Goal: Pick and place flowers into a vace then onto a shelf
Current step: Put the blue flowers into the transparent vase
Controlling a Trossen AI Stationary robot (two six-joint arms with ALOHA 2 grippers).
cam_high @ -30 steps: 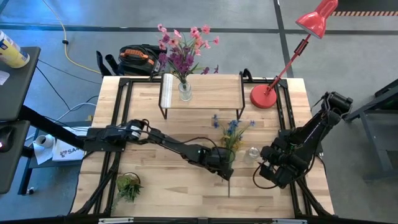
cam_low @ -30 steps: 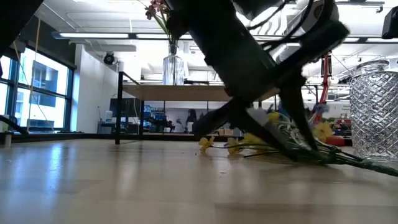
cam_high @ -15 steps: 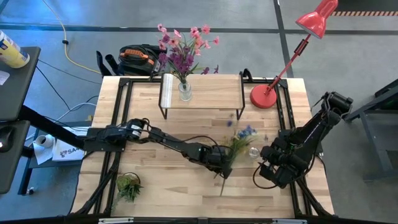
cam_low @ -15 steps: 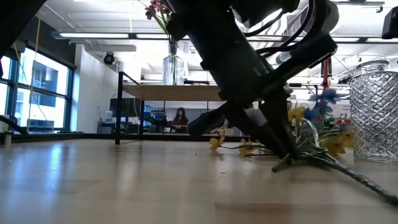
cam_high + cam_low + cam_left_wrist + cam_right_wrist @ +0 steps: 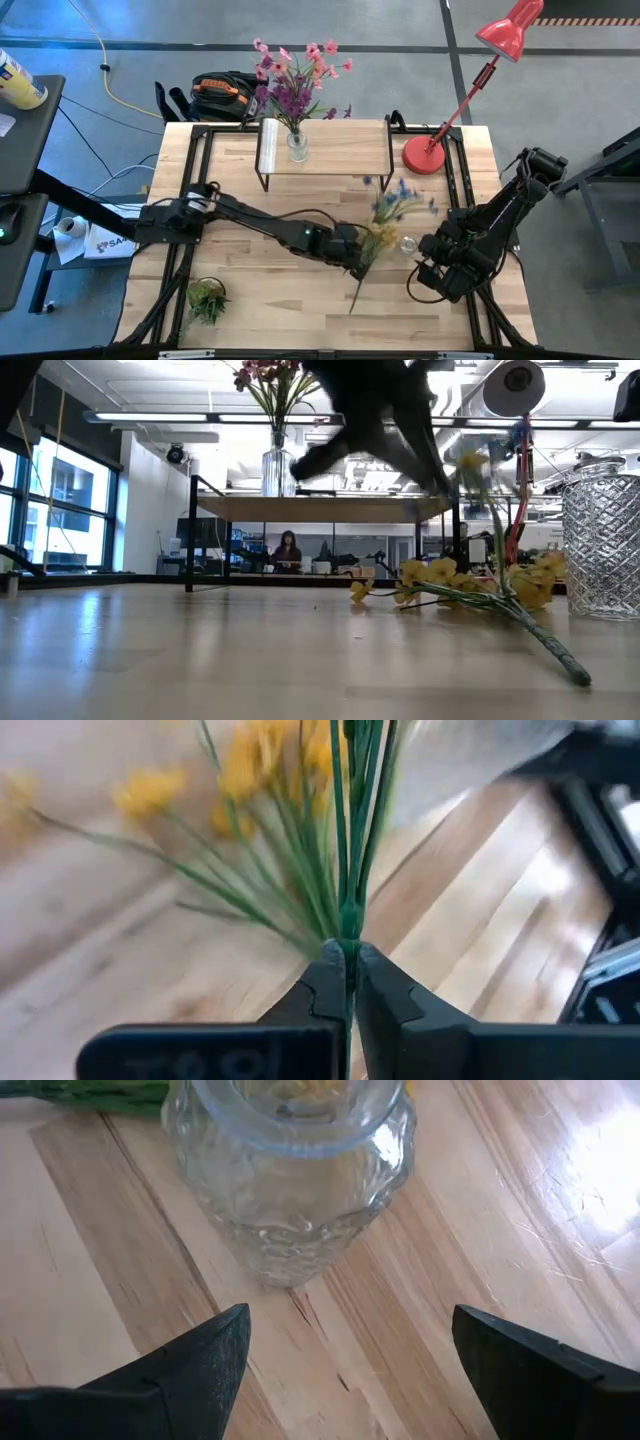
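Note:
The blue flowers (image 5: 388, 212) are tilted up at the table's middle right, with my left gripper (image 5: 356, 256) shut on their stems. The yellow flowers lie on the tabletop. An empty glass vase (image 5: 406, 244) stands just right of them. My right gripper (image 5: 345, 1360) waits open in front of this vase (image 5: 290, 1170), touching nothing. The pink and purple flowers (image 5: 295, 80) stand in another glass vase (image 5: 297, 147) on the shelf (image 5: 340, 150) at the far side. My left gripper pinches the bundled green stems (image 5: 348, 935) between its two fingers, just below where they fan out into the blooms. The fingers slant down from the table's left and lie across the stems. The blooms are raised, and the stem tail (image 5: 353, 298) slopes down behind the fingers.
A red desk lamp (image 5: 428, 152) stands at the far right corner. A small green plant tuft (image 5: 207, 298) lies near the front left. Bare wood lies between the shelf and the arms. In the low view a person (image 5: 288, 550) shows far behind the table.
My left gripper has closed on the stems and gone up. The blue bunch, which lay flat on the table, has tipped. Its blooms have lifted and swung toward the far right, while the yellow flowers have stayed on the table.

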